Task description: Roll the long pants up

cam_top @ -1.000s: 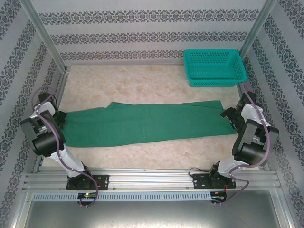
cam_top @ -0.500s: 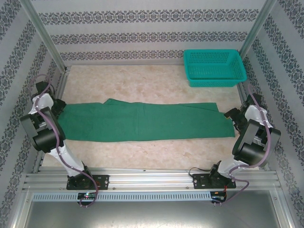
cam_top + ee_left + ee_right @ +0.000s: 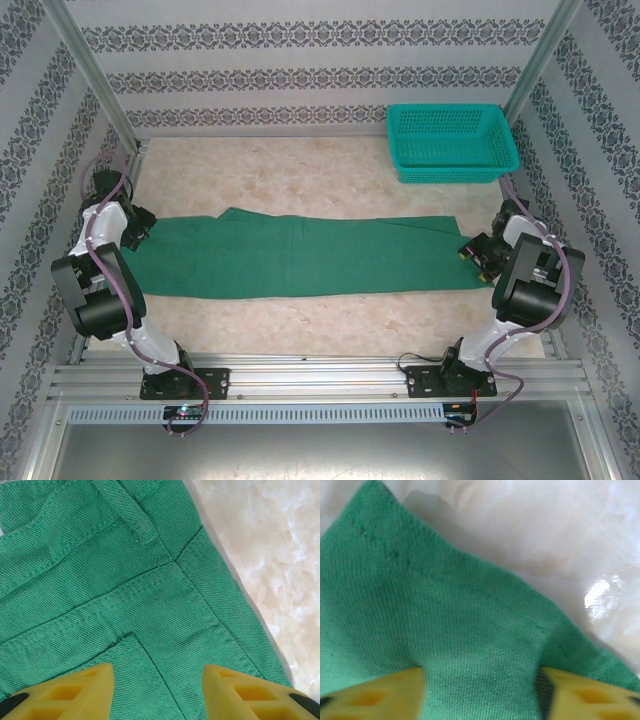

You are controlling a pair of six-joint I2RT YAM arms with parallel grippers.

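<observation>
Across the middle of the counter (image 3: 300, 175) the long pants (image 3: 300, 255) lie flat in one green band running left to right, with the waist end at the left and the leg hems at the right. Far back on the right, a teal mesh basket (image 3: 452, 142) stands well apart from the cloth.

Over the waist end, the left fingers (image 3: 75, 690) stand moderately apart and hold nothing. The left wrist view shows the cloth spread smooth beneath them, with a pocket seam and a belt loop showing and bare counter just beside the cloth edge.

At the hem end, the right fingers (image 3: 375, 695) sit on either side of a corner of the pants, and green cloth fills the gap between them. This view is blurred. The cloth seems to pucker toward one finger, but I cannot tell whether it is pinched or loose.
</observation>
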